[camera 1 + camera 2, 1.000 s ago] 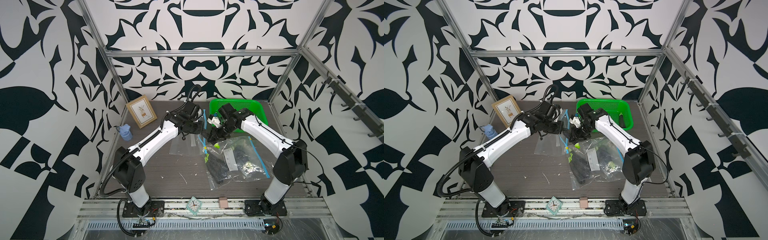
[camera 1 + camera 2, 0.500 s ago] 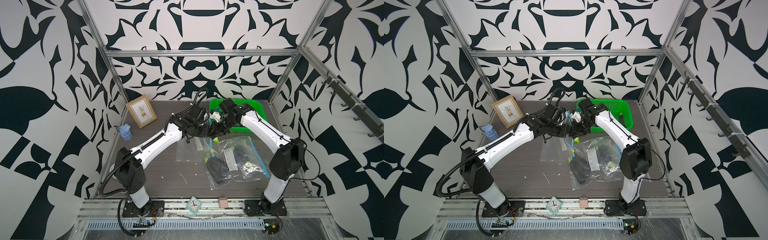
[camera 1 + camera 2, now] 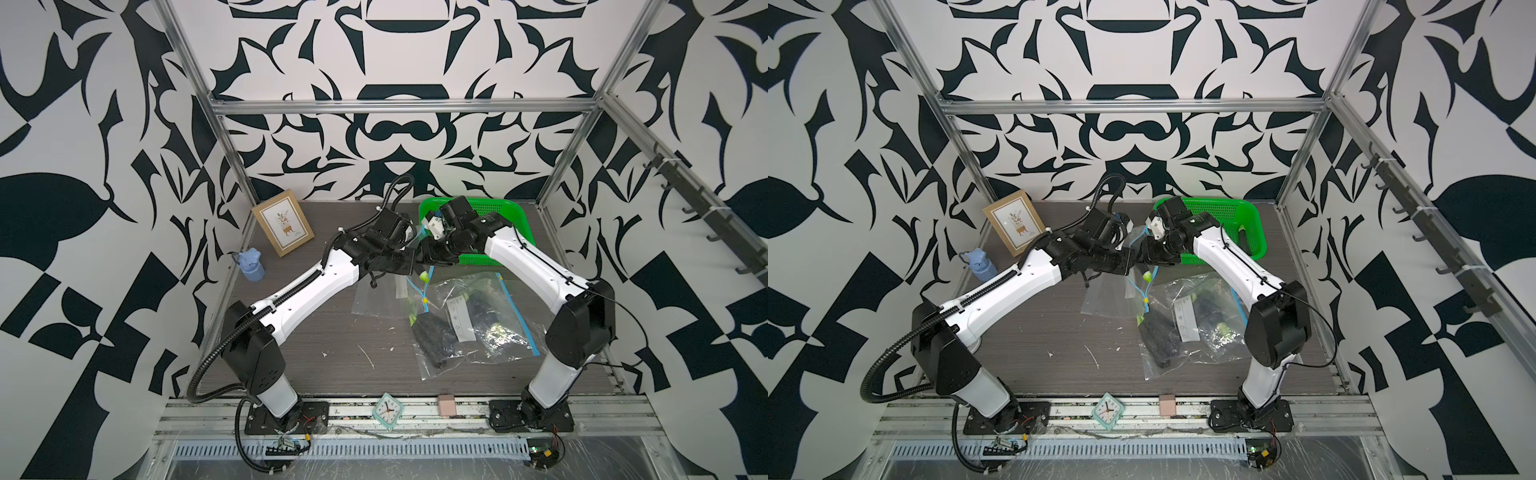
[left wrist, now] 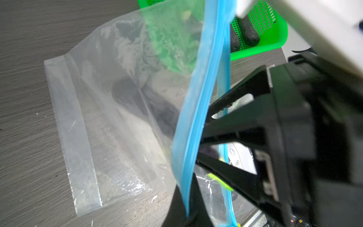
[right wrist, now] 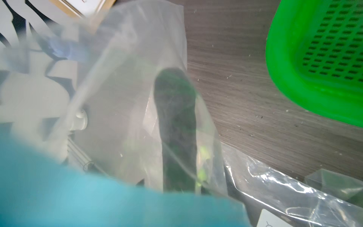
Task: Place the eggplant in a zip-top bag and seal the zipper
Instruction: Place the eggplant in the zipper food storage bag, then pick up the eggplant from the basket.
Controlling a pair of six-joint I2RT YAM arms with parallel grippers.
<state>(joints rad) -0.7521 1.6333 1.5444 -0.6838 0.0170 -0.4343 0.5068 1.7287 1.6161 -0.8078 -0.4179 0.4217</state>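
Camera layout: stereo pair overhead, one camera riding each wrist.
Both top views are looking down from high at the front, facing the back wall (image 3: 395, 137) and taking in the whole counter (image 3: 332, 332) and green basket (image 3: 515, 212) in nearly identical framing. The left wrist camera is sitting close over the zip-top bag (image 4: 88, 118), looking toward the basket; the right wrist camera is hanging closer still, with the blue zipper strip (image 5: 98, 196) blurring across its lens. Both are sharing bag, basket and counter.

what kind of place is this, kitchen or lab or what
Probably a robot test cell in a lab, not a kitchen: an aluminium frame with black-and-white patterned walls encloses the table, and the left arm and right arm are bolted to a front rail.
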